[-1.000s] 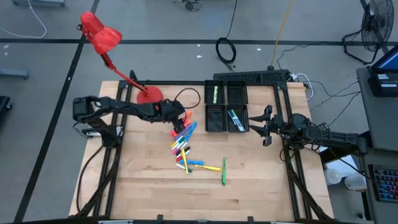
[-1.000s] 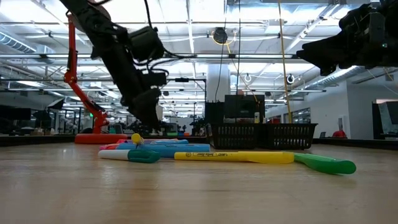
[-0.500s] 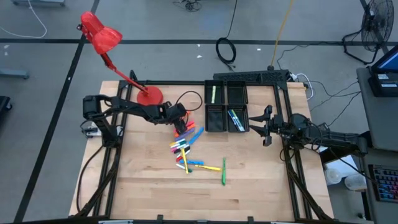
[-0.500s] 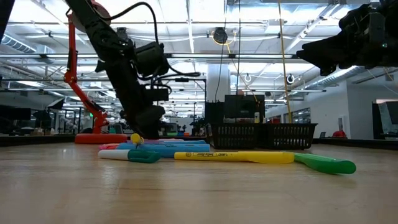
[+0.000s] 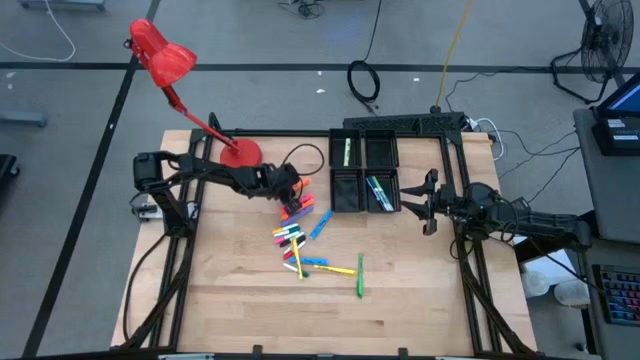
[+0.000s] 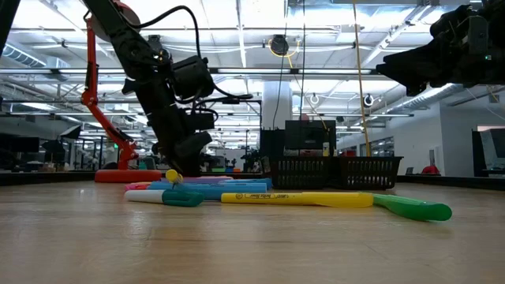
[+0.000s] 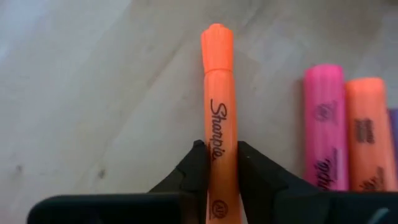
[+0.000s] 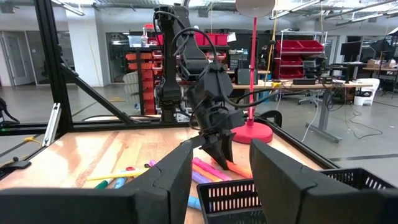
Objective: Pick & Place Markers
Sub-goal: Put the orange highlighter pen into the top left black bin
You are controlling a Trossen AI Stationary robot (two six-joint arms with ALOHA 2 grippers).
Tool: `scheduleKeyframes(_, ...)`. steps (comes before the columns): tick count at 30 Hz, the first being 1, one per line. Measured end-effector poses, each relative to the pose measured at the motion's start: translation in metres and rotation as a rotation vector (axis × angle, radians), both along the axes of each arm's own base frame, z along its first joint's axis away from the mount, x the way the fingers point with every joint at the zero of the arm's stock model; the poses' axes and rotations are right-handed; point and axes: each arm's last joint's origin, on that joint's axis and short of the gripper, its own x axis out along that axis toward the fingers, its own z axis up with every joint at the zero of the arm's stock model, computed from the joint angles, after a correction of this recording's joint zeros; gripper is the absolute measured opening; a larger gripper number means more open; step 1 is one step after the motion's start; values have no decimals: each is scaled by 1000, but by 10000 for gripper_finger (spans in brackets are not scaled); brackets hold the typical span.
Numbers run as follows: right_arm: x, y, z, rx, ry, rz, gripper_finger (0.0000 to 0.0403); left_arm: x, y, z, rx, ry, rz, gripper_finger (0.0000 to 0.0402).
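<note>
Several coloured markers (image 5: 295, 240) lie in a loose pile on the wooden table; they also show in the low view (image 6: 205, 192). My left gripper (image 5: 291, 197) stands at the pile's far end, shut on an orange marker (image 7: 217, 112). A pink marker (image 7: 324, 124) and another orange one (image 7: 367, 130) lie next to it. My right gripper (image 5: 425, 203) is open and empty, raised beside the right side of the black four-compartment tray (image 5: 365, 140). My left gripper pinches the orange marker's barrel (image 7: 219, 158) between its two fingers (image 7: 194, 167). The fingers come from above and lie across the marker. Its capped end (image 7: 217, 37) sticks out past the fingers. The marker is not yet lifted off the table.
The tray holds a yellow-green marker (image 5: 344, 150) in its far left compartment and blue ones (image 5: 378, 192) in its near right one. A red lamp's base (image 5: 240, 153) stands just behind my left arm. A yellow marker (image 5: 340, 269) and a green one (image 5: 359, 275) lie nearer the front.
My left gripper has gone down a little toward the table at the pile's far end. A blue marker at the pile's far right has slid away toward the right and near side.
</note>
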Motion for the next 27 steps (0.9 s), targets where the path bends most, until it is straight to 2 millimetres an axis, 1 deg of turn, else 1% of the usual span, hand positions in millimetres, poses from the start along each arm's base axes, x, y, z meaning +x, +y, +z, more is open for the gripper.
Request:
scheduleKeyframes(4, 0, 0, 0, 0, -1, 0, 146, -1, 0, 3, 5, -10, 20, 63)
scheduleKeyframes(7, 0, 0, 0, 0, 0, 0, 146, -4, 0, 13, 6, -12, 33, 63)
scheduleKeyframes(14, 0, 0, 0, 0, 1, 0, 146, 7, 6, 66, 124, -182, 92, 63)
scheduleKeyframes(17, 0, 0, 0, 1, 5, 0, 146, 22, 14, 93, 123, -347, 128, 63)
scheduleKeyframes(19, 1, 0, -1, 1, 7, 0, 146, 30, 21, 108, 64, -437, 136, 63)
scheduleKeyframes(21, 1, 0, -1, 2, 10, 0, 146, 45, 31, 122, 19, -542, 114, 63)
scheduleKeyframes(23, 1, 0, -1, 2, 10, 0, 146, 54, 39, 130, -1, -580, 97, 63)
scheduleKeyframes(25, 1, 0, -1, 2, 11, 0, 146, 66, 48, 140, 23, -628, 81, 63)
scheduleKeyframes(27, 1, 0, -1, 2, 9, 0, 146, 75, 56, 142, 34, -635, 83, 63)
